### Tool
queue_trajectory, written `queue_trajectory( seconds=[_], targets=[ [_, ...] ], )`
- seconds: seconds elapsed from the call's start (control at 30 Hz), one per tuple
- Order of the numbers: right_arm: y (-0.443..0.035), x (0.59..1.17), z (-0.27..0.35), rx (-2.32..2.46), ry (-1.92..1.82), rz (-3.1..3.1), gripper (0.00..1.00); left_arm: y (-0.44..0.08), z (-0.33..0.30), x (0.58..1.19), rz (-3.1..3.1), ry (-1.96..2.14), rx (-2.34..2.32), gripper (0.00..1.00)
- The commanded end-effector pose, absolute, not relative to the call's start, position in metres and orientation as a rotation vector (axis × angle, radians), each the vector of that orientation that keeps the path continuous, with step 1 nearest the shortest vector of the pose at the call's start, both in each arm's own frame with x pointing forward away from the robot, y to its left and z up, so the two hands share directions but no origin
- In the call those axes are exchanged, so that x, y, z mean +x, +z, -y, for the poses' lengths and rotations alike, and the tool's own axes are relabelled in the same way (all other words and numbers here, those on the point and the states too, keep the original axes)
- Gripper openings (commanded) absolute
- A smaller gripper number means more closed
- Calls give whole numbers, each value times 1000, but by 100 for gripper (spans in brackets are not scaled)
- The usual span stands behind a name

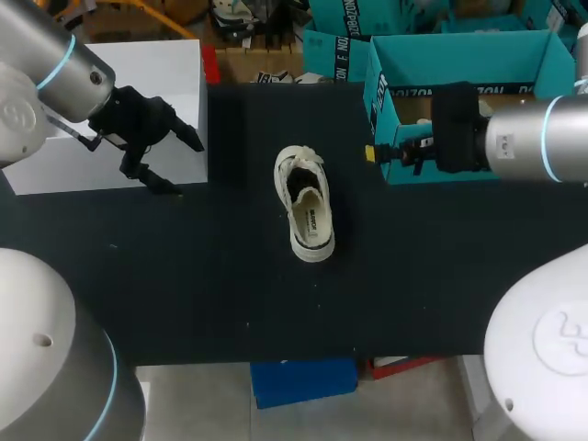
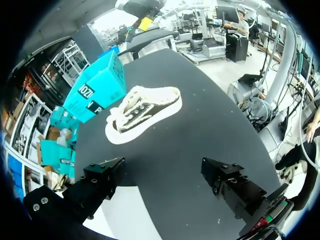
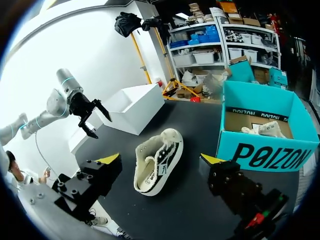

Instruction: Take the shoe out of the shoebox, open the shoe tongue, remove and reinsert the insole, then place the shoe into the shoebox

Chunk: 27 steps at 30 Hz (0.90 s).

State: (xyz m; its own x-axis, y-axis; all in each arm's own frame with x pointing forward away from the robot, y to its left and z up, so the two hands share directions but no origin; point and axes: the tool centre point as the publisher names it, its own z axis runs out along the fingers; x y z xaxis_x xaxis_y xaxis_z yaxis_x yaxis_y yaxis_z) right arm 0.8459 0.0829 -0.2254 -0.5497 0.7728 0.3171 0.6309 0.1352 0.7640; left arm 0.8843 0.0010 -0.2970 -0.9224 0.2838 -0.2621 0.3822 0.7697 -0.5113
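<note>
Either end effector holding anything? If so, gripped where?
Nothing is held. The left end effector and right end effector are both open and empty; the shoe lies on the table, apart from both.

Cream low-top shoe (image 1: 306,204), upright on its sole; open teal shoebox (image 1: 469,57), apart, to its right

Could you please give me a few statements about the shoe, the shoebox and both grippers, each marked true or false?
1. The cream canvas shoe lies on the black table, outside the teal cardboard shoebox. True.
2. The left gripper is shut on the shoe. False: it is open and empty, near the white box.
3. The shoebox is empty. False: the right wrist view shows a pale shoe inside it.
4. The right gripper is open and holds nothing. True.
</note>
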Motion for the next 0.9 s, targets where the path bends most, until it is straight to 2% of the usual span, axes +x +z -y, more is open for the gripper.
queue_trajectory(
  seconds=[0.03,0.53,0.9],
  targets=[
    [-225,852,-85,1551,106,-3128,100,-298,-1,885,-2791,-861,531,100],
    [-225,852,-85,1551,111,-3130,100,-298,-1,885,-2791,-861,531,100],
    [-210,862,-99,1850,650,-3264,100,-298,-1,885,-2791,-861,531,100]
  ],
)
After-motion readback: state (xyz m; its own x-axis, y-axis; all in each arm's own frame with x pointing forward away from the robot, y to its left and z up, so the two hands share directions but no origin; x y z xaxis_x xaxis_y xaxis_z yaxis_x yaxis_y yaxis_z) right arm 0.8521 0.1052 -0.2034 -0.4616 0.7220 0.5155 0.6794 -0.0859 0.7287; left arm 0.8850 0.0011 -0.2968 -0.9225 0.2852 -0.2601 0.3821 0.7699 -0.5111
